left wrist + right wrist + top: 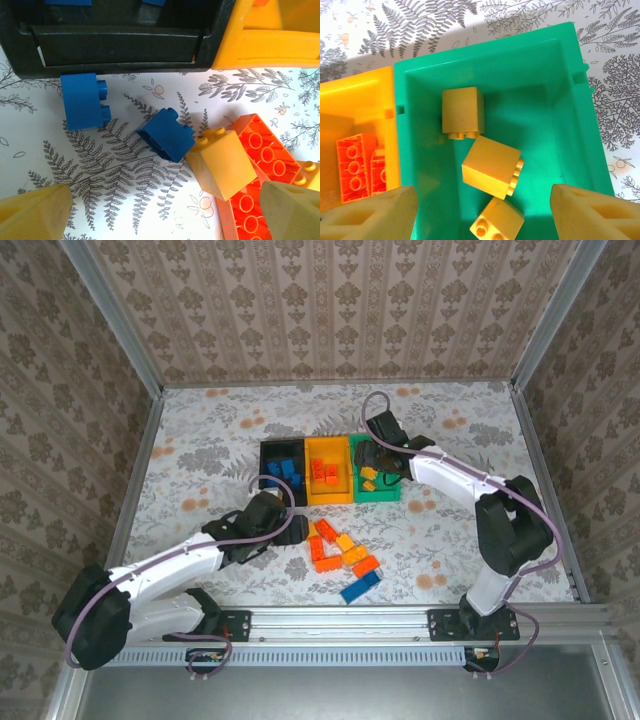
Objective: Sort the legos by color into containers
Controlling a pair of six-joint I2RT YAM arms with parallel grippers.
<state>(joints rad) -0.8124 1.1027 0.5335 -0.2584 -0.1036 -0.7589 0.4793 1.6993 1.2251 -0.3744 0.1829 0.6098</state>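
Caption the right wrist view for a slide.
Right claw open above the green bin, three yellow bricks inside; orange bricks in the neighbouring yellow bin.

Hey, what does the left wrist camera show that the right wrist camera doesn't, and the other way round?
Left wrist, not right wrist: the black bin, two blue bricks loose in front of it, and a yellow brick beside loose red-orange bricks.
Right wrist, not left wrist: the green bin with three yellow bricks inside, and red-orange bricks lying in the orange-yellow bin.
Both: the orange-yellow bin and the fern-patterned table cover.
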